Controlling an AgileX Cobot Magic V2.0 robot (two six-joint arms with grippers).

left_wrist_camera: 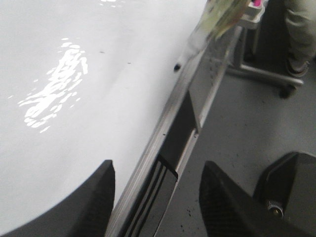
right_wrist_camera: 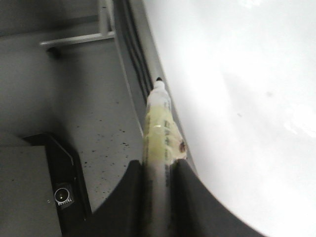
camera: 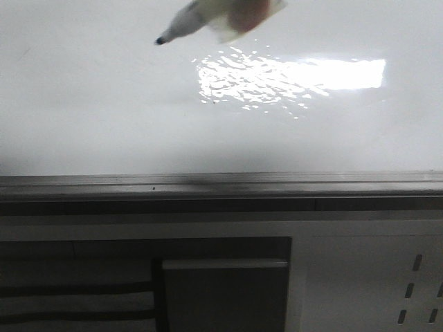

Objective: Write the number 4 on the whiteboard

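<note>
whiteboard (camera: pixel 104 104) blank, marker (camera: pixel 187 24) cut off

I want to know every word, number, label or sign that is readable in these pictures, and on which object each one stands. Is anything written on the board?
No readable text in any view.
The whiteboard: blank, no number, only a bright glare and a few tiny dark specks.
The marker held in the right gripper: wrapped in yellowish tape, no legible print or brand.
The cabinet panel below the board: only slots, no label.
</note>
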